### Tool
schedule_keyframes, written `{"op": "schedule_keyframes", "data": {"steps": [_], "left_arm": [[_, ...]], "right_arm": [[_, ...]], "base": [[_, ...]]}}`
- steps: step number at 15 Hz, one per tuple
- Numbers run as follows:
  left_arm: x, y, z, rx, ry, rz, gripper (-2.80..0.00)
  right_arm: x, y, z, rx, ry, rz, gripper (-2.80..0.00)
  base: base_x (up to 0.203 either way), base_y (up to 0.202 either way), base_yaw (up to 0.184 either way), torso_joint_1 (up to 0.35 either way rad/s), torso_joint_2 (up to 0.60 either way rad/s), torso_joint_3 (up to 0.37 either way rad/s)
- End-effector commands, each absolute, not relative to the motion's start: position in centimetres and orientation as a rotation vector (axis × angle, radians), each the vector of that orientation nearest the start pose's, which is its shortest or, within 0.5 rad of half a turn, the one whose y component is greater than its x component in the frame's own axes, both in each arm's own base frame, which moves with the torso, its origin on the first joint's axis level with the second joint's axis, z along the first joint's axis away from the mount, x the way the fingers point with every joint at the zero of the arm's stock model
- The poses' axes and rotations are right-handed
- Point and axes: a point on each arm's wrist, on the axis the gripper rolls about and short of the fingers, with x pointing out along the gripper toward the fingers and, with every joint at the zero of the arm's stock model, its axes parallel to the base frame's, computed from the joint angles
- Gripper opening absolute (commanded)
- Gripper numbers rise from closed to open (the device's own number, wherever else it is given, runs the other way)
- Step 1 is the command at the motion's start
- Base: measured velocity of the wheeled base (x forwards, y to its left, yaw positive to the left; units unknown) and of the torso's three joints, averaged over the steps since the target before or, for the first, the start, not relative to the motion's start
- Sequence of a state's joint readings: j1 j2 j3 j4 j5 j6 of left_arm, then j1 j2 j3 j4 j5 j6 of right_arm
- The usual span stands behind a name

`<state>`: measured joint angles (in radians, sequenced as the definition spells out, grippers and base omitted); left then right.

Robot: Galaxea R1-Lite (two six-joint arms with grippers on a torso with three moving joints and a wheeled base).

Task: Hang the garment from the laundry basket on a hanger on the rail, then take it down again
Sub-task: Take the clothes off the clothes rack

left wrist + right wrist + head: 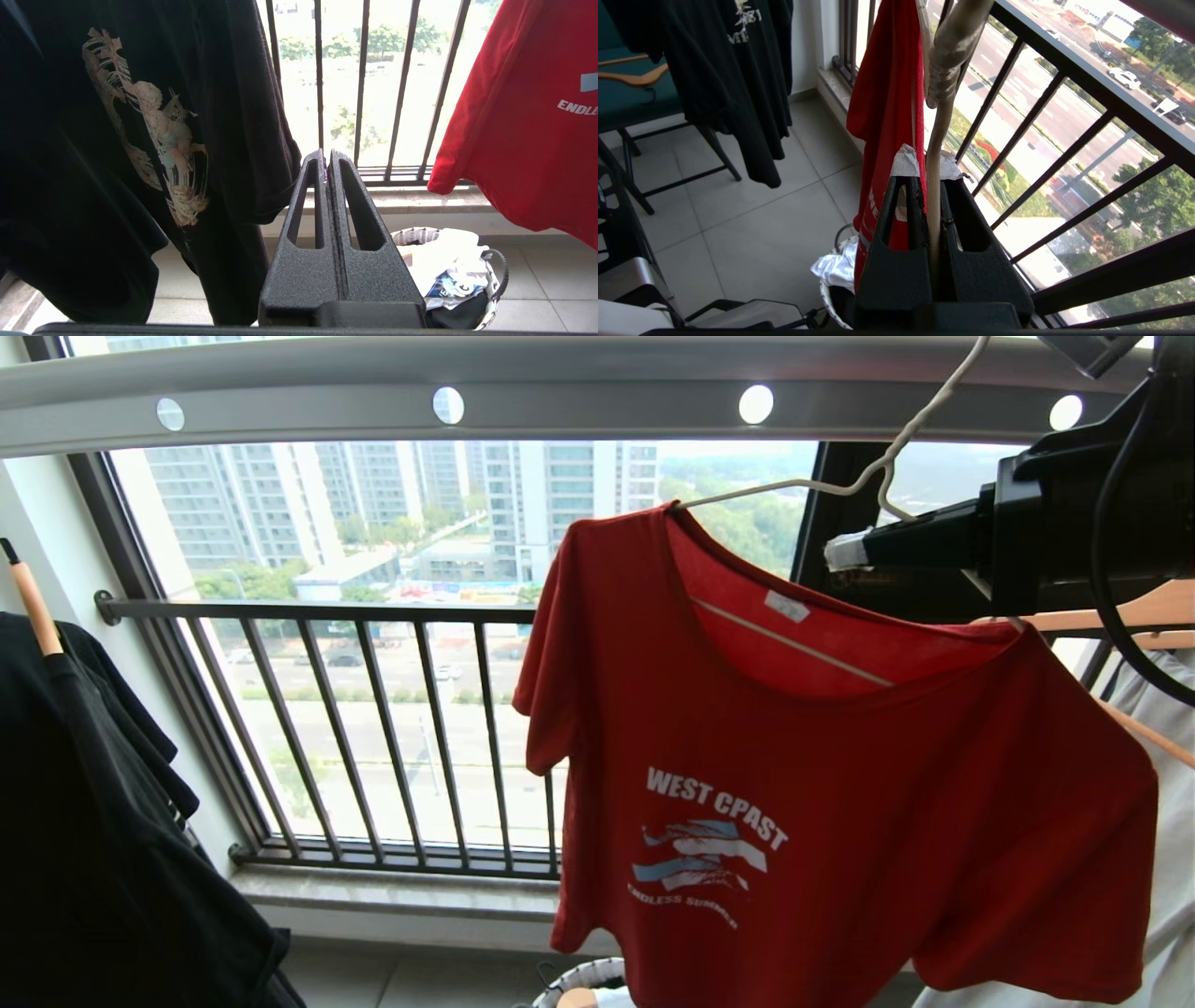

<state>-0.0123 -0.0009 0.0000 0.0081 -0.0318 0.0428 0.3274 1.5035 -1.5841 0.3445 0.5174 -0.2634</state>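
Red cotton T-shirt (822, 821) drapes on thin wire hanger (812, 485), just under the holed grey metal rail (560, 392). Right gripper (930, 186) clamps hanger's neck; left gripper (326, 161) clenched, empty. Woven round basket (495, 275) well below rail.

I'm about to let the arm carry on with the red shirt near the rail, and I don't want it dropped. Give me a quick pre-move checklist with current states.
1. Right gripper shut on the thin cream-white wire hanger: ok.
2. Red short-sleeved T-shirt on that hanger, collar around the wire: ok, though it hangs tilted.
3. Hanger hook over the long grey metal rail with round holes: cannot tell; the hook top leaves the head view.
4. Left gripper shut, empty, apart from the shirt: ok.
5. Small round woven laundry basket below, holding white clothes: ok.
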Motion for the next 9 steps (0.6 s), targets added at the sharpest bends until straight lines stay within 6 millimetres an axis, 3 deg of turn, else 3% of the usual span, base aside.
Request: {"op": "schedule_keyframes", "data": {"steps": [1, 9], "left_arm": [[-2.3, 0.0, 7.5, 0.043, 0.007, -0.043, -2.80], [-2.3, 0.0, 7.5, 0.043, 0.007, -0.043, -2.80]], "right_arm": [[20.6, 8.2, 37.1, -0.225, 0.122, 0.870, -2.80], [18.5, 7.5, 33.0, -0.206, 0.259, 0.875, -2.80]], "base": [[0.000, 0.000, 0.000, 0.000, 0.00, 0.000], [0.000, 0.000, 0.000, 0.000, 0.00, 0.000]]}}
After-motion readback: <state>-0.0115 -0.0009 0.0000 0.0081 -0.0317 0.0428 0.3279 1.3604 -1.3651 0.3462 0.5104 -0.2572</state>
